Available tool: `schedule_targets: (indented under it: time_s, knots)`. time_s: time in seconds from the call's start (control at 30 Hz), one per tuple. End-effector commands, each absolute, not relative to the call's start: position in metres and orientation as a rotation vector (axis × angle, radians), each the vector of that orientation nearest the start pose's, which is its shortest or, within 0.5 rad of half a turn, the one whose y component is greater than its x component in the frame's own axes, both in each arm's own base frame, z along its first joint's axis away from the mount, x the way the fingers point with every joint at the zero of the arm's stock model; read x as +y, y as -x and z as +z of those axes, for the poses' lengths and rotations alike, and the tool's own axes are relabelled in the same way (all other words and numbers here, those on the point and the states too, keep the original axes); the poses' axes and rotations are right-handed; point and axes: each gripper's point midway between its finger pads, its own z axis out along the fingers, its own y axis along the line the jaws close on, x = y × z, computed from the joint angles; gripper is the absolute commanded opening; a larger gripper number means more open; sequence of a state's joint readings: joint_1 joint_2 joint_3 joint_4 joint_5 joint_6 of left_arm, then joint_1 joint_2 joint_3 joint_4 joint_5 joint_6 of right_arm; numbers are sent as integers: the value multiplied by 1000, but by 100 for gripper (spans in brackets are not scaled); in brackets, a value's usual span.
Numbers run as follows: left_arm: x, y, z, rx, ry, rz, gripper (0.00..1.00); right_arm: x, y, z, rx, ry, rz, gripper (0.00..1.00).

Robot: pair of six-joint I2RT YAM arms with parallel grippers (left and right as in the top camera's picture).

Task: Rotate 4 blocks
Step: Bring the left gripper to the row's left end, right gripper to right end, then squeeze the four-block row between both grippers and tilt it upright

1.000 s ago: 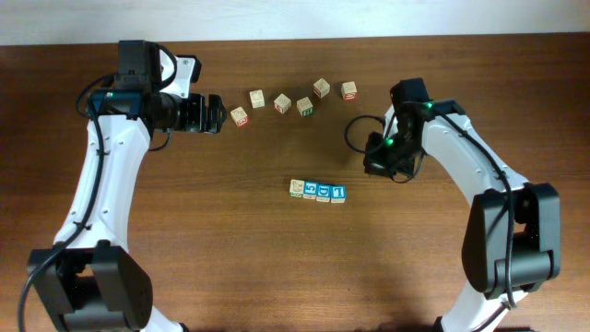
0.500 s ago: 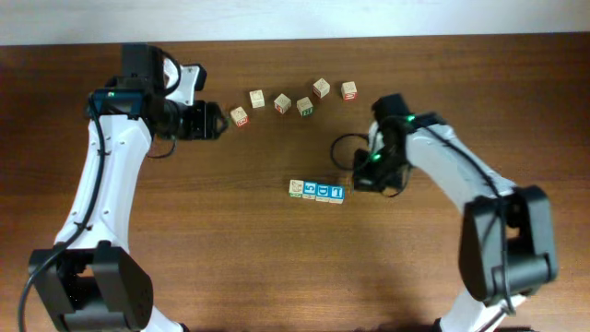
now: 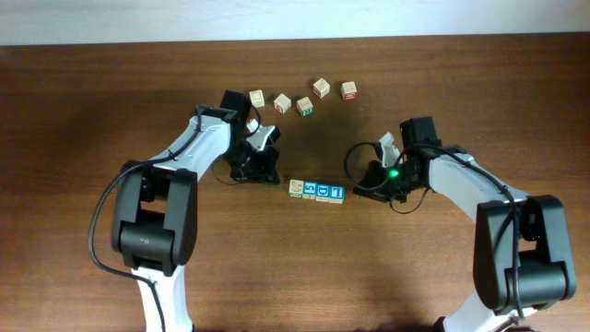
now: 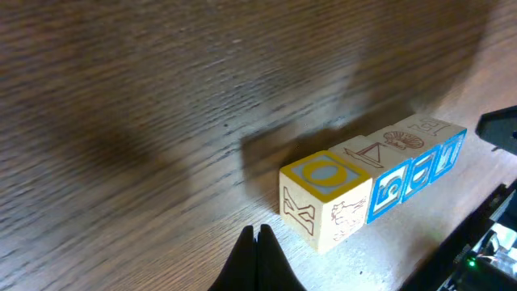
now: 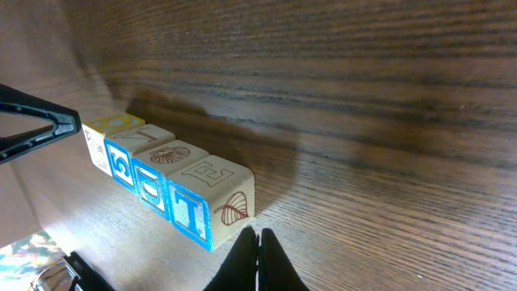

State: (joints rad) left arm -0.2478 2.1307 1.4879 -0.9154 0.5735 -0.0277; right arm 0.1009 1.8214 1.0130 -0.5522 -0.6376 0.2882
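Blocks (image 3: 317,191) form a row across mid-frame; left gripper (image 4: 260,242) faces its left end, right gripper (image 5: 258,242) its right end, both pinched closed, empty.

Four pale wooden blocks (image 3: 317,191) sit flat, touching in one straight row: three show blue printed faces, the end block (image 3: 296,188) a greenish-yellow top.

The dark brown wooden table (image 4: 121,97) shows fine, matt grain with a faint sheen. The four pale wooden alphabet cubes (image 4: 380,178) look smooth, their blue printed faces slightly glossy.
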Motion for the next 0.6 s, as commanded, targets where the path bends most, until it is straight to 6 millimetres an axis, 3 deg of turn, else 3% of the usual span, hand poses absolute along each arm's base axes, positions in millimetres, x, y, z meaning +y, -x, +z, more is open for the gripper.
schedule_targets:
  time_s: [0.0,0.27,0.33,0.57]
  knots:
    - [-203,-351,20,3070,-322,-985,0,144,-322,18,2940,-215,1010,4]
    - [-218,-344,16,3100,-255,-999,0,145,-317,17,2967,-284,1015,4]
    - [-218,-344,16,3103,-241,-998,0,139,-313,7,2991,-374,951,4]
    - [-219,-344,16,3104,-247,-999,0,150,-316,6,2965,-287,964,4]
